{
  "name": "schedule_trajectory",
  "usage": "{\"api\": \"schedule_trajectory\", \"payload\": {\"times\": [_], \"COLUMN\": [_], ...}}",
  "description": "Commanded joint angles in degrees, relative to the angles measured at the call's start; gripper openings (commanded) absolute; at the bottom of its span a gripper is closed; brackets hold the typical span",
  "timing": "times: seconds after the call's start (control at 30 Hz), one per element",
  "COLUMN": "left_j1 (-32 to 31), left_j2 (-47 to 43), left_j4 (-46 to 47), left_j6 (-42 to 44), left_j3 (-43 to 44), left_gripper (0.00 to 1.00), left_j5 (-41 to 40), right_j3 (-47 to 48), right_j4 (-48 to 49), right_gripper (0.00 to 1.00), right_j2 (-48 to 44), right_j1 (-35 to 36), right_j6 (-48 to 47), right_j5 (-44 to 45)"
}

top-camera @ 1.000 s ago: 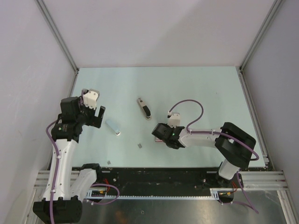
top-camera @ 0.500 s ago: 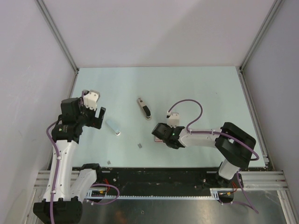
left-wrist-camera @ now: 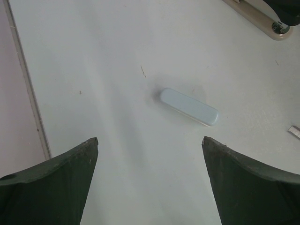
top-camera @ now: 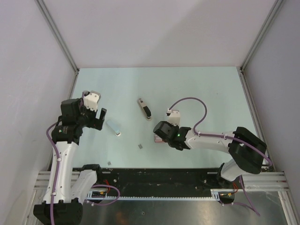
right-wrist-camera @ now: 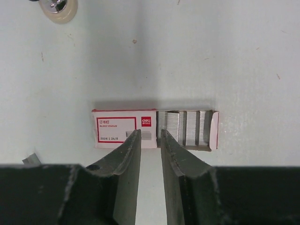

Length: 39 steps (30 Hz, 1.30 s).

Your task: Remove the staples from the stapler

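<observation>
Right gripper (right-wrist-camera: 150, 140), jaws nearly pressed together, hovers over the staple box (right-wrist-camera: 154, 129); left gripper (left-wrist-camera: 149, 154) jaws spread above the bench (left-wrist-camera: 93, 70).

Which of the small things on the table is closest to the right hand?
The staple box, red-and-white, sits right at the right hand; the stapler lies farther off.

Stapler lying flat on the table

The slim grey-and-black stapler (top-camera: 144, 109) lies between both grippers, farther out than the right gripper (top-camera: 159, 132).
</observation>
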Motion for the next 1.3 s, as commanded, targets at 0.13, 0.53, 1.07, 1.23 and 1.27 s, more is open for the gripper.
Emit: {"api": "schedule_trajectory", "payload": {"times": [0.13, 0.53, 1.07, 1.23, 1.27], "left_j1": [0.64, -1.24, -16.61, -30.74, -33.11], "left_j2": [-0.65, 0.37, 0.68, 7.87, 10.17], "left_j4": [-0.22, -0.66, -0.73, -0.73, -0.76], "left_j6": [-0.42, 1.02, 18.5, 28.46, 30.72], "left_j3": [-0.56, -1.02, -4.51, -5.86, -5.89], "left_gripper": [0.97, 0.97, 0.99, 1.0, 0.99], "left_j5": [2.44, 5.36, 14.89, 13.71, 12.89], "right_j3": [0.23, 5.22, 6.98, 3.03, 2.33], "right_j4": [9.25, 18.1, 10.32, 9.91, 9.93], "right_gripper": [0.29, 0.49, 0.62, 0.64, 0.64], "right_j2": [-0.96, 5.69, -1.3, -12.5, -14.23], "right_j1": [2.4, 6.48, 5.68, -1.44, -3.41], "right_j6": [-6.91, -22.43, -27.05, -26.17, -26.1], "right_j5": [-5.12, -20.48, -15.89, -18.98, -20.21]}}
